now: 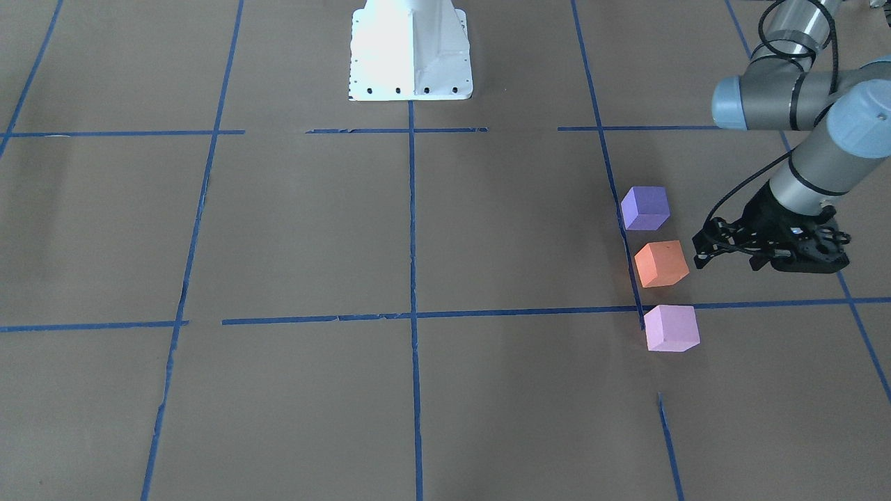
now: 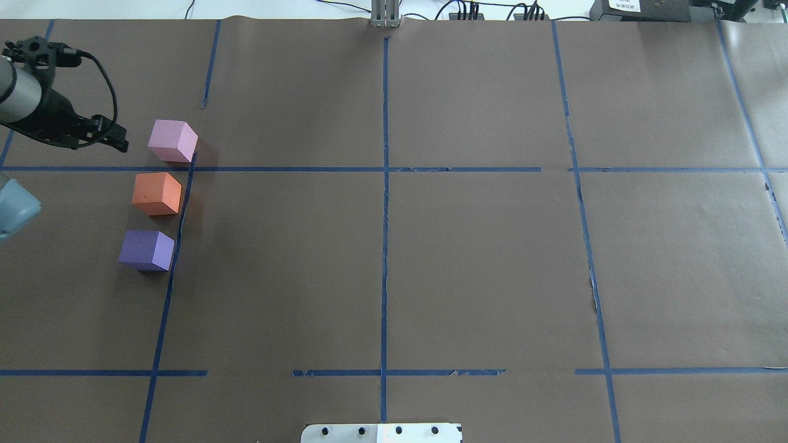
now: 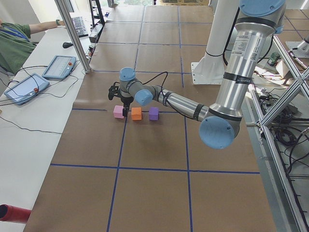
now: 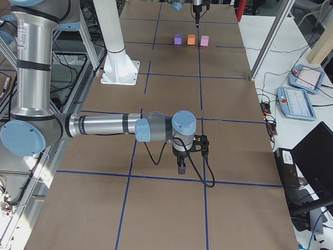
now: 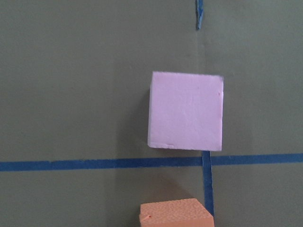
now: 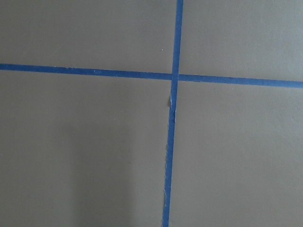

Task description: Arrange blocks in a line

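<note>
Three cubes stand in a straight row on the brown table on my left side: dark purple [image 1: 645,207], orange [image 1: 661,264] and light pink [image 1: 671,328], with small gaps between them. In the overhead view the row runs pink [image 2: 173,141], orange [image 2: 157,193], purple [image 2: 146,250]. My left gripper [image 1: 698,254] [image 2: 120,143] hovers beside the row near the pink and orange cubes; it is open and empty. The left wrist view shows the pink cube [image 5: 185,111] from above and the orange cube's edge [image 5: 175,213]. My right gripper [image 4: 180,167] points down over bare table far from the cubes; it is empty, but I cannot tell whether it is open or closed.
Blue tape lines [image 2: 385,246] form a grid on the brown paper. The white robot base [image 1: 411,52] stands at the table's middle edge. Control tablets [image 3: 58,66] and an operator [image 3: 12,43] are at a side bench beyond the table.
</note>
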Robot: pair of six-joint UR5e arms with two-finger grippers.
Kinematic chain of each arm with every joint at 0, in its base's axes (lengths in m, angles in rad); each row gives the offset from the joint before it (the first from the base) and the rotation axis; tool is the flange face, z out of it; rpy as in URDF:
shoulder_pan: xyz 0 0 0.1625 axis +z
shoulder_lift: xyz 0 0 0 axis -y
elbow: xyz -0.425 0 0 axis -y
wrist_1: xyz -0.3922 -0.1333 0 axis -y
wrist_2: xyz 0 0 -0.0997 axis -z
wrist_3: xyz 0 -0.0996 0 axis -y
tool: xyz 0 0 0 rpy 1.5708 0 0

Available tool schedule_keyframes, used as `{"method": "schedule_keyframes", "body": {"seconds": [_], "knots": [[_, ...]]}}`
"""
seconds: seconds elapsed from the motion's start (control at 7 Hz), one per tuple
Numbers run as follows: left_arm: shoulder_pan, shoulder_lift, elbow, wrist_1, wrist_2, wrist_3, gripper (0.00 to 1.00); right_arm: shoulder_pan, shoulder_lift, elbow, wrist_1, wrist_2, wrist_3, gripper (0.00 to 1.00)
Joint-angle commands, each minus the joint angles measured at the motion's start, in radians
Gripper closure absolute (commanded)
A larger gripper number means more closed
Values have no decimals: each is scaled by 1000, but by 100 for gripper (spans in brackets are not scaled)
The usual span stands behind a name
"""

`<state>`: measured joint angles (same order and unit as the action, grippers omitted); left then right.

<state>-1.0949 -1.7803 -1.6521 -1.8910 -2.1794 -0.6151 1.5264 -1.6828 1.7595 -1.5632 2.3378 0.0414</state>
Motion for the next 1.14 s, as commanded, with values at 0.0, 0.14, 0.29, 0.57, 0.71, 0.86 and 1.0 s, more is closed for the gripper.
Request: {"method": "schedule_keyframes", "body": {"seconds": [0.0,0.14,0.29,0.57,0.71,0.86,1.0], "knots": [[-183,143,15,20,-62,423,0,0,0,0,0,0,0,0],[-297,191,56,30,-60,610,0,0,0,0,0,0,0,0],[-385,194,111,74,-62,755,0,0,0,0,0,0,0,0],[-416,184,120,203,-63,781,0,0,0,0,0,0,0,0],[-416,180,118,202,-65,781,0,0,0,0,0,0,0,0],[-416,174,120,198,-63,781,0,0,0,0,0,0,0,0],[-416,176,120,191,-63,781,0,0,0,0,0,0,0,0]]}}
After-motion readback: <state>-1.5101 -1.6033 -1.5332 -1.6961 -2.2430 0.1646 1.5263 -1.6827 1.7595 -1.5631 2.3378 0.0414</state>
